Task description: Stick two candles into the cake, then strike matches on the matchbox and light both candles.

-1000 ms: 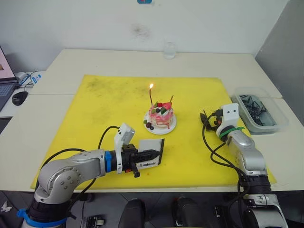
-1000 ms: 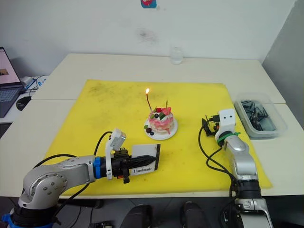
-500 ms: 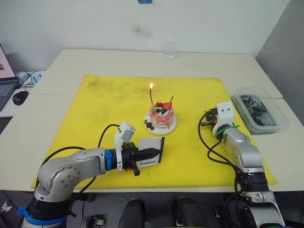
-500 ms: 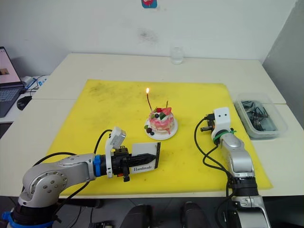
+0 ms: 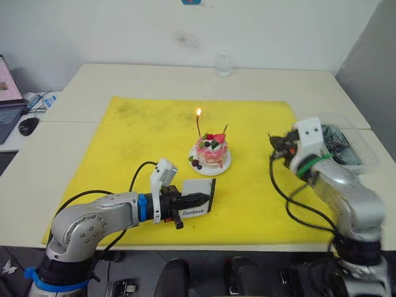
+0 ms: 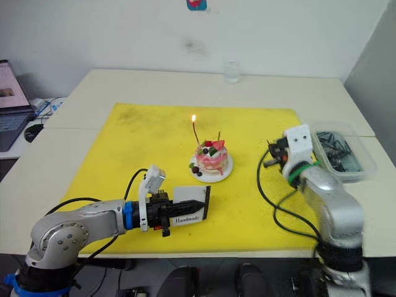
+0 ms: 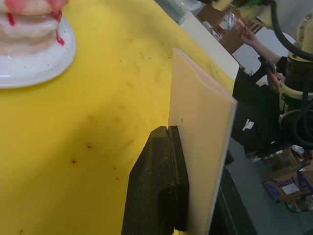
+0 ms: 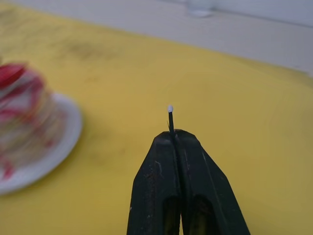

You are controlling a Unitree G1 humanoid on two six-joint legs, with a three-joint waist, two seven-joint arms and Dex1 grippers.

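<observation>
Left gripper [image 5: 199, 199] clamps the matchbox [image 5: 197, 197] upright; right gripper [image 8: 171, 133] pinches a match [image 8: 170, 117] beside the cake [image 5: 211, 153]. Risk: little match protrudes, so the strike could miss or snap it.

two candles [image 5: 198, 124], one cake [image 5: 210, 150], one matchbox [image 5: 197, 197], one match [image 8: 170, 117]
</observation>
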